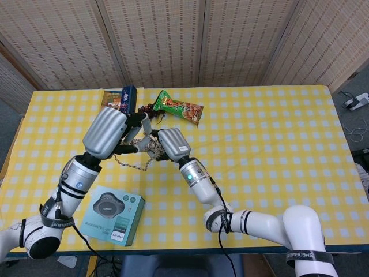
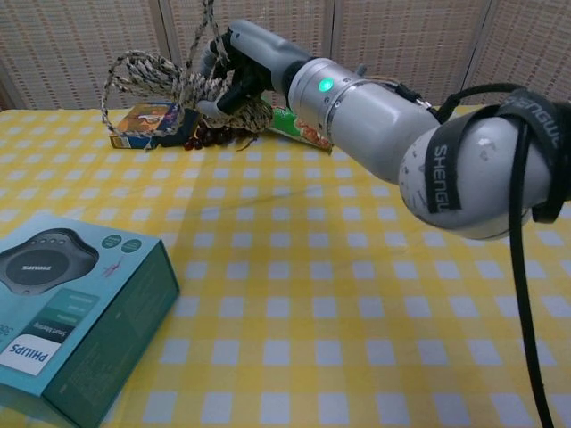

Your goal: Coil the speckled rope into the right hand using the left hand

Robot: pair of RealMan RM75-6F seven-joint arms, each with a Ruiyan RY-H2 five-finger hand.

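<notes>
The speckled rope [image 1: 142, 145] is bunched in loops between my two hands above the table's left-centre. My right hand [image 1: 170, 144] grips the coil, fingers wrapped around it. In the chest view the same right hand [image 2: 239, 69] holds the rope's loops [image 2: 147, 73] up high, with one strand [image 2: 210, 20] running up out of frame. My left hand [image 1: 108, 134] sits close to the left of the coil, its fingers pinching the rope. A short length of rope [image 1: 134, 167] sags below the hands. The left hand does not show in the chest view.
A teal Philips box [image 1: 112, 214] lies near the front left, large in the chest view [image 2: 71, 308]. At the back stand a green snack packet [image 1: 180, 107], dark grapes [image 1: 144, 109] and a blue box [image 1: 118, 99]. The yellow checked table [image 1: 277, 150] stretches off to the right.
</notes>
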